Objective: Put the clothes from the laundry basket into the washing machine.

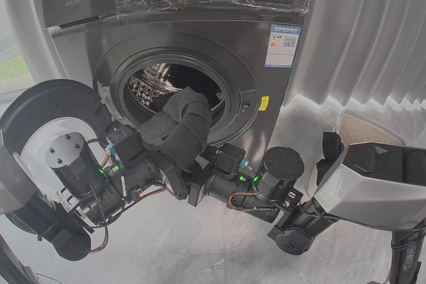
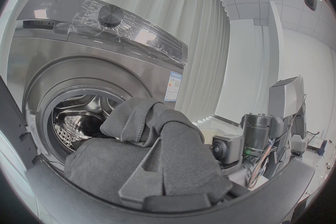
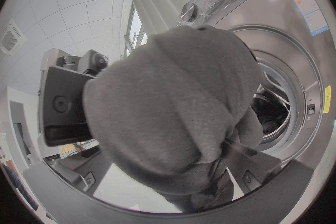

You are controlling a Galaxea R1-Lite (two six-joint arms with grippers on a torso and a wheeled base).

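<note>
**Step in hand: loading.** The dark grey garment (image 1: 186, 129) hangs bunched directly in front of the drum opening (image 1: 175, 87) of the washing machine (image 1: 186, 38). Its upper fold is level with the opening's lower half and is not yet inside. The garment is draped over the left gripper (image 2: 157, 189) and the right gripper (image 3: 250, 168), which sit side by side just below the opening. The left one is nearly shut, most likely clamping the cloth, and the right one is wide open.

**Procedure:**
- Advance both arms together through the opening so the bundle clears the lower rim. A trailing fold is likely to catch on the rim or drop outside the opening.
- Release only when the whole bundle is past the rim.
- Keep the left arm off the door (image 1: 49, 116), which stands swung open to the left of the opening.

**View differences:**
- **Head view:** shows the laundry basket (image 1: 355, 114) on the floor, well to the right of the opening.
- **Left wrist view:** shows bare perforated steel inside the opening.
- **Right wrist view:** shows a dark mass low within the opening. It may be clothes already loaded, but this is unclear.
</note>
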